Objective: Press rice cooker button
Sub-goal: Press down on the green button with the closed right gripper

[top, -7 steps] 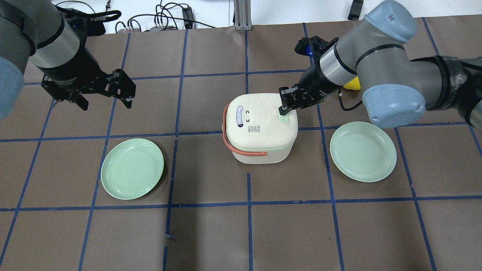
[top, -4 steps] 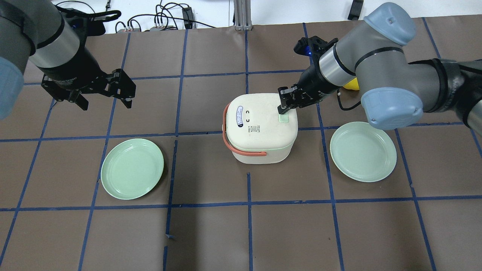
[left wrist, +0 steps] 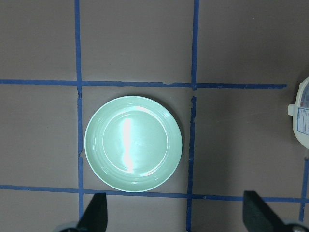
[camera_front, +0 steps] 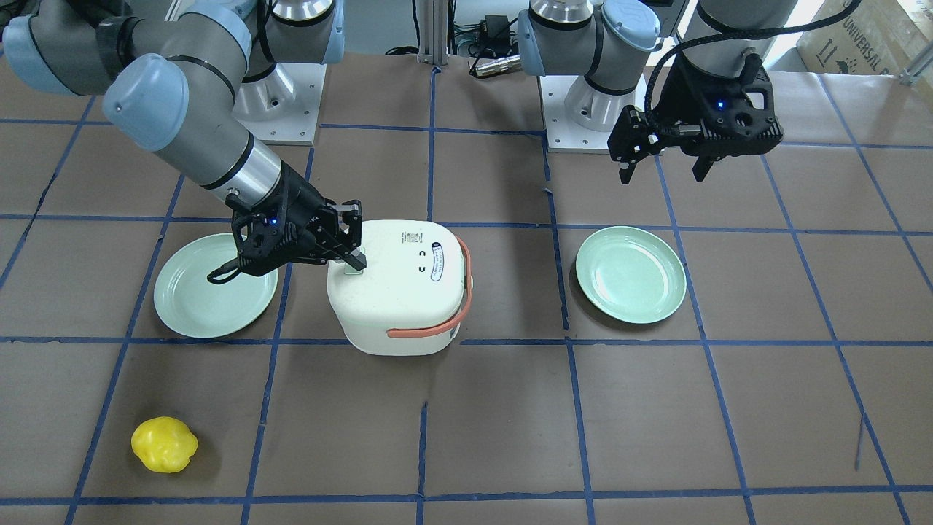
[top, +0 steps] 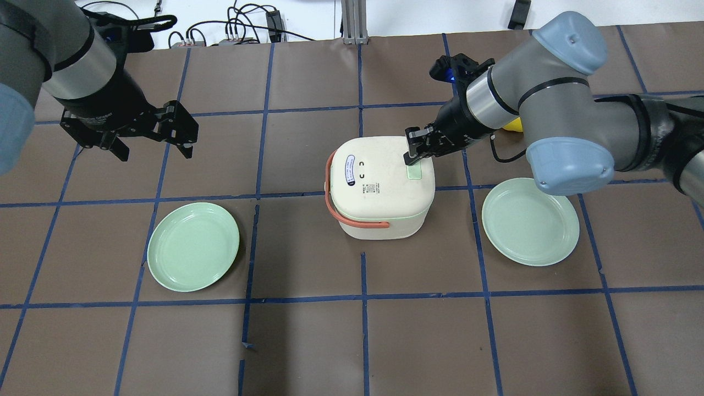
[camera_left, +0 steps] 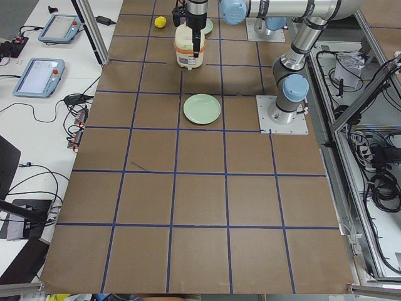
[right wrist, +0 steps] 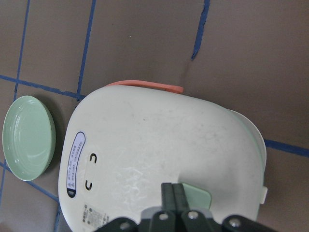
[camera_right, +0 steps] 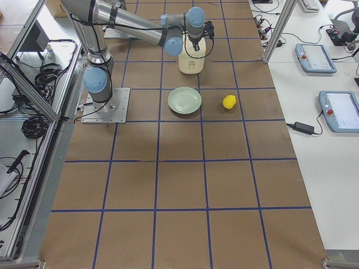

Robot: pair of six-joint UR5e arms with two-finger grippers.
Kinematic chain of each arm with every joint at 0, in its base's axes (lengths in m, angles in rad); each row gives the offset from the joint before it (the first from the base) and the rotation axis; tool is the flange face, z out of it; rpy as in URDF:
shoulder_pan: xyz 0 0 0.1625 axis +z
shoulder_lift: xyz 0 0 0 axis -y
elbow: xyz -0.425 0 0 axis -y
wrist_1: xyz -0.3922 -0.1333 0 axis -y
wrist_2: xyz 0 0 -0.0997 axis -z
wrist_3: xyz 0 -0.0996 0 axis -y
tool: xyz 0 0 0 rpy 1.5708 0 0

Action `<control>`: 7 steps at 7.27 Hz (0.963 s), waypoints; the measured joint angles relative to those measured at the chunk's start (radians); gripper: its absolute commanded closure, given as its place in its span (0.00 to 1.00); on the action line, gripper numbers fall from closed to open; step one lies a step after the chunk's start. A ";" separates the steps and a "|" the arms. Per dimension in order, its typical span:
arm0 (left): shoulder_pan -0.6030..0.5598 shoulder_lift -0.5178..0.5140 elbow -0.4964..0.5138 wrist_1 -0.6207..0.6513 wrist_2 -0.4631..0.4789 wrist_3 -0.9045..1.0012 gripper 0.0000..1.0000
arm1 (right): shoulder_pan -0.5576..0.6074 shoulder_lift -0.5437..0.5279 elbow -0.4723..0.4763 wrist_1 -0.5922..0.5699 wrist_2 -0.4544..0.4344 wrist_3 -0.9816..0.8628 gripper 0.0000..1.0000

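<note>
The white rice cooker (top: 379, 187) with a salmon handle stands mid-table; it also shows in the front view (camera_front: 401, 284). Its pale green button (top: 414, 172) lies on the lid's right side and shows in the right wrist view (right wrist: 195, 196). My right gripper (top: 411, 157) is shut, its tips over the button's far end, just above or touching it; in the right wrist view the two fingers (right wrist: 173, 195) are pressed together. My left gripper (top: 151, 148) is open and empty, up high at the far left, well away from the cooker.
A green plate (top: 193, 246) lies front left and another green plate (top: 530, 221) right of the cooker. A yellow object (camera_front: 164, 444) lies behind my right arm. Cables and a post (top: 352, 22) stand at the far table edge.
My right gripper has barely moved. The left arm has not moved.
</note>
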 measured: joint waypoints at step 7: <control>0.000 0.000 0.000 -0.001 0.000 0.001 0.00 | -0.004 0.000 0.004 -0.002 -0.011 -0.017 0.99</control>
